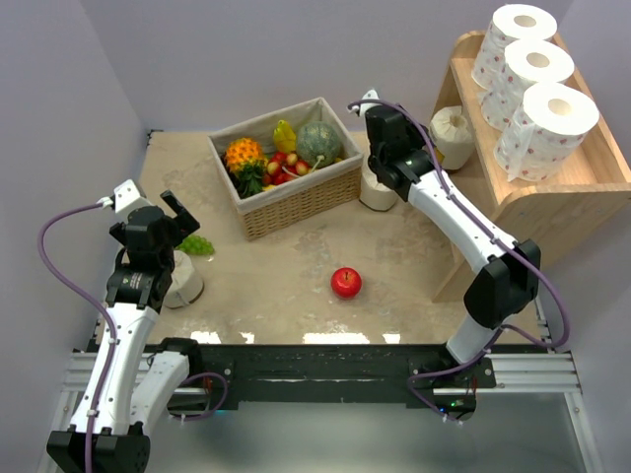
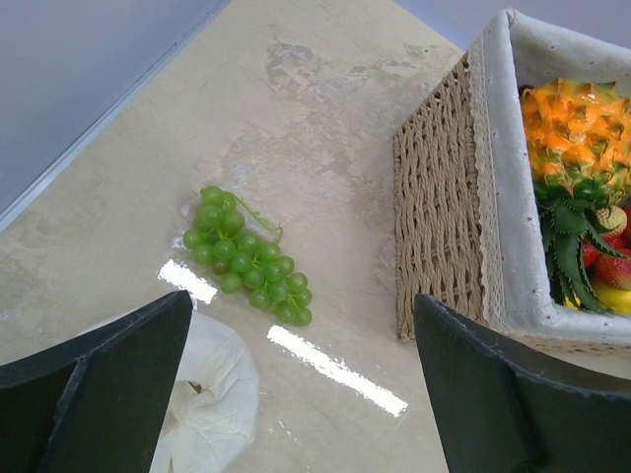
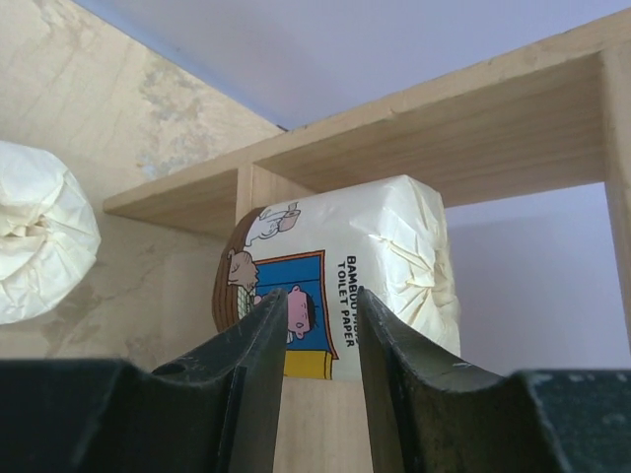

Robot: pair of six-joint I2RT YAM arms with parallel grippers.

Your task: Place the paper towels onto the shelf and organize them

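Three pink-dotted paper towels (image 1: 537, 84) stand in a row on the top tier of the light-wood shelf (image 1: 572, 182). A cream wrapped roll with a printed label (image 3: 394, 246) lies on the lower tier (image 1: 454, 133). Just in front of it hangs my right gripper (image 3: 322, 296), its jaws a narrow gap apart with nothing between them; it also shows in the top view (image 1: 367, 101). Another cream roll (image 1: 378, 189) stands on the table by the shelf. My left gripper (image 2: 301, 305) is wide open above a fourth cream roll (image 2: 212, 394), which is partly hidden under its left finger.
A wicker fruit basket (image 1: 296, 202) stands at the back centre, its corner close to my left gripper (image 2: 434, 197). Green grapes (image 2: 246, 256) lie beside the left roll. A red apple (image 1: 345, 282) sits mid-table. Walls close off the left and back.
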